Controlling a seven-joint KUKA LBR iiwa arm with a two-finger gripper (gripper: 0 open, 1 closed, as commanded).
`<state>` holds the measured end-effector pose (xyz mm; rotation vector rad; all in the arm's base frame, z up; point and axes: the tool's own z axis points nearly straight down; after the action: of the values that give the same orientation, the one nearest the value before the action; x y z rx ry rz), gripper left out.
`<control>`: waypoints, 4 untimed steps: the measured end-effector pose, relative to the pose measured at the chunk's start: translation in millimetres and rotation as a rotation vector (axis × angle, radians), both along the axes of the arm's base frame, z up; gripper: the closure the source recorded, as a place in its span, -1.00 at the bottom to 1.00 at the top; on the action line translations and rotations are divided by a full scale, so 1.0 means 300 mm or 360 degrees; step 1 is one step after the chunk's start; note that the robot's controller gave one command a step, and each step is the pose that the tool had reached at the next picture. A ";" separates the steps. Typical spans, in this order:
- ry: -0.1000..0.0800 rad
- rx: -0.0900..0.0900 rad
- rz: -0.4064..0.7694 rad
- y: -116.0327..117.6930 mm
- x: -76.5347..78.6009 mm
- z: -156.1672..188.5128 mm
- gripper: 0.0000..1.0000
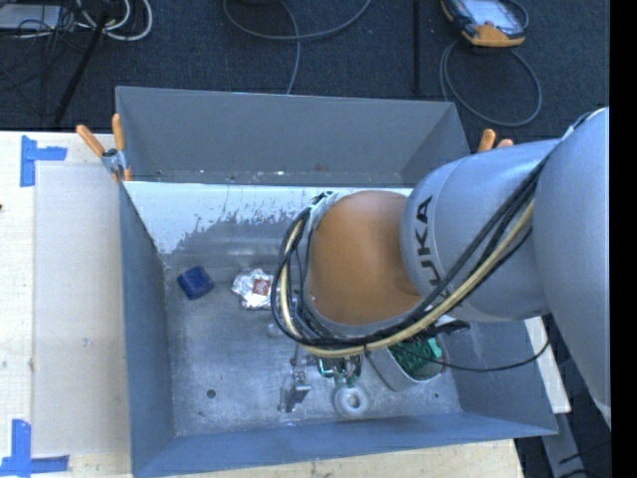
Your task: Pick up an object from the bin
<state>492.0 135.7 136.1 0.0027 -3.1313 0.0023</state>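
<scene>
Camera view: tool (296,390) mostly hidden

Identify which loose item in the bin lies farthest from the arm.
The small blue block, at the floor's left. The crumpled silver wrapper lies nearer the arm, the white ring nearer still.

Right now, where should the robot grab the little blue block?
Probably across its two flat sides, coming straight down: the blue block lies flat on the bin floor, apart from the crumpled foil wrapper beside it, with bare floor all around.
</scene>
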 end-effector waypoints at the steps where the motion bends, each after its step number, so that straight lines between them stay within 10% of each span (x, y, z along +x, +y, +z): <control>1: -0.0034 0.0013 0.0206 -0.350 -0.024 -0.211 -1.00; 4: -0.0035 0.0009 -0.0341 -0.439 -0.058 -0.209 -1.00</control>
<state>474.5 4.1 73.4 -0.3342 -3.1353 -0.0087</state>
